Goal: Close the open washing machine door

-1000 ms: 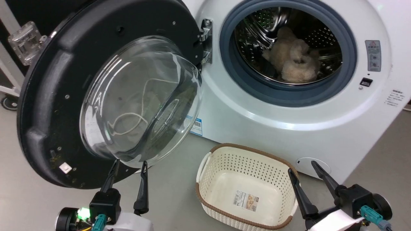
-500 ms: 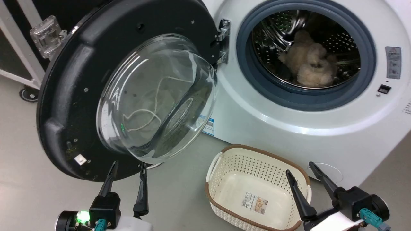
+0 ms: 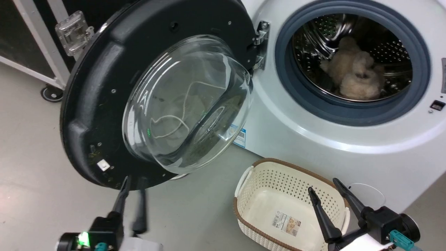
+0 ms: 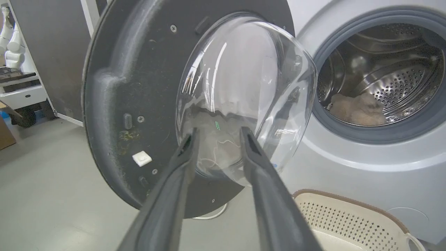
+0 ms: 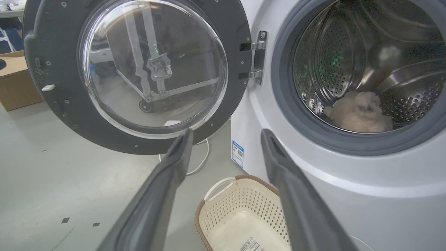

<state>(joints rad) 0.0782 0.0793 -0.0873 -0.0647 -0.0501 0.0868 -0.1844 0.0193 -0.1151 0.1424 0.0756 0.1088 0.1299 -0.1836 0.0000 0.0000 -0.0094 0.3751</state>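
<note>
Door [image 3: 94, 104] is wide open, hanging off its hinge [image 3: 260, 45] on the left of the drum [image 3: 313, 31] opening, glass bowl [image 3: 188, 104] bulging out toward the robot. Left gripper [image 3: 133, 180] sits low with its tips in front of the door's lower part. Its fingers are slightly apart with nothing between them. It's blurred from the head camera, so can't tell if it touches the door. Right gripper [image 3: 323, 185] hangs over the white basket [image 3: 275, 177] on the floor [image 3: 35, 157] in front of the washer [image 3: 313, 139], fingers spread wider, empty. Pale fluffy lump [image 3: 355, 76] lies in the drum.
</note>
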